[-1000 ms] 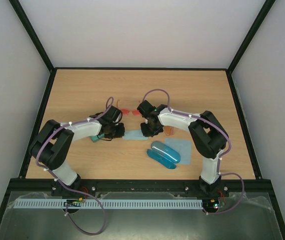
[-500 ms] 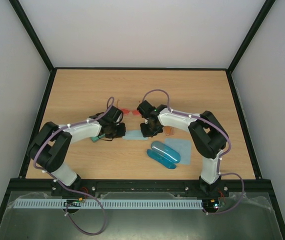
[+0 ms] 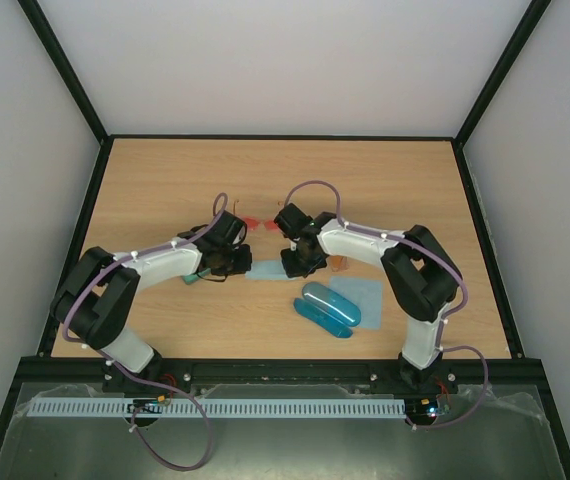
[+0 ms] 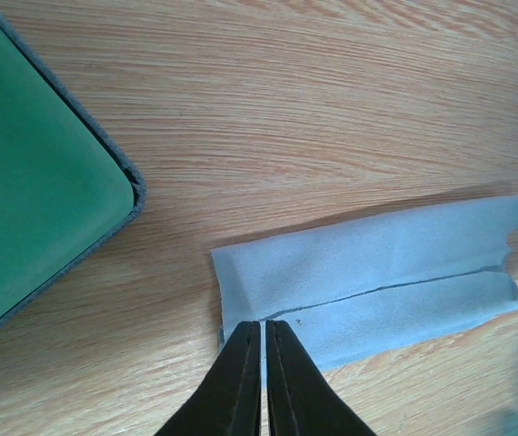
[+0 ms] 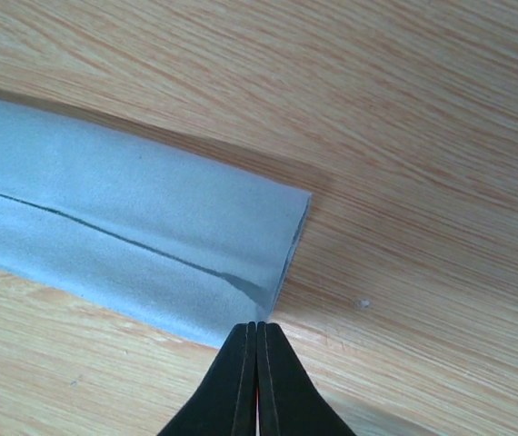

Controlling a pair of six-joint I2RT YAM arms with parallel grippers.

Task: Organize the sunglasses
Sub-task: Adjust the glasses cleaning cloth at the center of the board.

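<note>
Looking at the sunglasses first: red-pink sunglasses (image 3: pixel 255 221) lie on the table (image 3: pixel 385 180), just behind the gap between the two wrists. Their long axis runs roughly left-right across the table. They are too small to tell which way the lenses face. Orange sunglasses (image 3: pixel 341 264) sit just right of the right wrist, partly hidden by it, so the axis is not readable. Neither pair is in a gripper.

Left gripper (image 4: pixel 262 324): jaws nearly closed, tips at the near edge of the folded cloth (image 4: pixel 377 272), at its left end. Right gripper (image 5: pixel 256 325): jaws fully together, tips at the near edge of the same cloth by its right end. Can't tell whether either one actually has a fold nipped.

Versus a second ago:
- The left arm (image 3: pixel 160 260) has its elbow slightly further out to the left.
- The right arm (image 3: pixel 360 240) has its elbow slightly further out to the right.
- Both wrists are at the same spots on the cloth.
- Sunglasses, cases and cloths have not moved.

Containers:
- The blue case (image 3: pixel 327 307) lies diagonally, near the arms' side of the folded cloth, overlapping the near-left corner of the flat cloth (image 3: pixel 363 292). Open or closed is unclear, and so are the contents.
- The green case (image 4: pixel 32 173) is just left of the folded cloth and not touching it. Only a corner shows, and most of it is under the left arm in the top view. Contents can't be told.
</note>
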